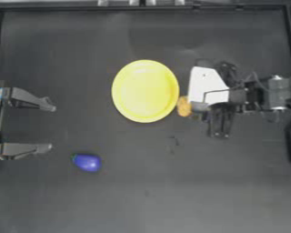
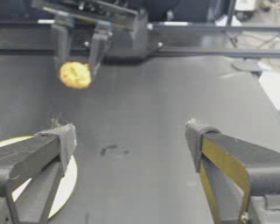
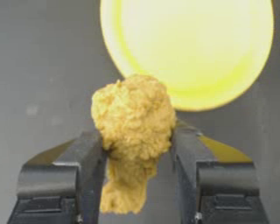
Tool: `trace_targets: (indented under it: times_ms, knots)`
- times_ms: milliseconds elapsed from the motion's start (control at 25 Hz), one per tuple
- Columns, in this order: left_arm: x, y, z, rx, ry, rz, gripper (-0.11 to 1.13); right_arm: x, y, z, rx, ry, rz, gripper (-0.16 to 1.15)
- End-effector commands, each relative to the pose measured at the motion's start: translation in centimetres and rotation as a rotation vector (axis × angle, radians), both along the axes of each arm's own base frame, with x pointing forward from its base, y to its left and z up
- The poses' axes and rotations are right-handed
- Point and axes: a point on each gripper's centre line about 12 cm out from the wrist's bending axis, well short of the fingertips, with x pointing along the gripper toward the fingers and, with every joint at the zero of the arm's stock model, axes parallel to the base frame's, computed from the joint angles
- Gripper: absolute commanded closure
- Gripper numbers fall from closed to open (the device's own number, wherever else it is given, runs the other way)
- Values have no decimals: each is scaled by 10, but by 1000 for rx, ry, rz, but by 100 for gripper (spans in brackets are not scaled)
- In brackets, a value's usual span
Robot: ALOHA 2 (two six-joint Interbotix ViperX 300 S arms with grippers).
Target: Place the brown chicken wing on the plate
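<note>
While the table (image 1: 142, 191) is mostly bare dark surface, the plate (image 1: 145, 91) sits just above frame centre in the top view, flat, nothing on it. That puts it between the two arms, so either could reach it.

Right arm comes in from the right edge of the frame. Right gripper (image 1: 193, 108) sits just right of the plate's lower-right rim, clamped on the brown chicken wing (image 1: 183, 106). In the top view the wing shows as a small orange lump right at the rim, apparently not yet over the plate. In the left wrist view it hangs between the jaws clear of the table, so I judge it's lifted and in transit, not resting.

The right wrist view shows the grip: both jaws press the wing (image 3: 133, 131) at its mid-body, one on each side. The fat lumpy end sticks out past the fingertips toward the plate (image 3: 189, 48); the thin tail runs back between the jaws toward the wrist. So the long axis is roughly in line with the gripper's reach, fat end leading. Gripping across the back of the fat end looks sensible: it gives flat-ish contact and leaves the bulk free to drop.

Left gripper (image 1: 51, 127) is parked at the left edge, mid-height, jaws spread wide, holding nothing. It's well apart from the plate.

A small blue egg-shaped object (image 1: 87, 162) lies in the lower left, just right of the left gripper. Not part of this job.
</note>
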Motion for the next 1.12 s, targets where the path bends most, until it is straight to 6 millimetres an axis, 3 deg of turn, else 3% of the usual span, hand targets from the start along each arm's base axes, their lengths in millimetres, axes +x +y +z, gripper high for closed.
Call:
trace_targets:
  times_ms: [40, 320, 760, 1120]
  knots:
    - [3, 0, 5, -1, -9, 0, -1, 20, -13, 16, -38, -27, 19, 62]
    - [4, 0, 4, -1, -3, 2, -1, 56, -40, 8, -35, 43, 63, 62]
    - [4, 0, -1, -3, 11, 0, -1, 88, -88, -14, 11, 68, 95, 63]
    - [4, 0, -2, -4, 15, 0, -1, 111, -103, -43, 23, 134, 120, 63]
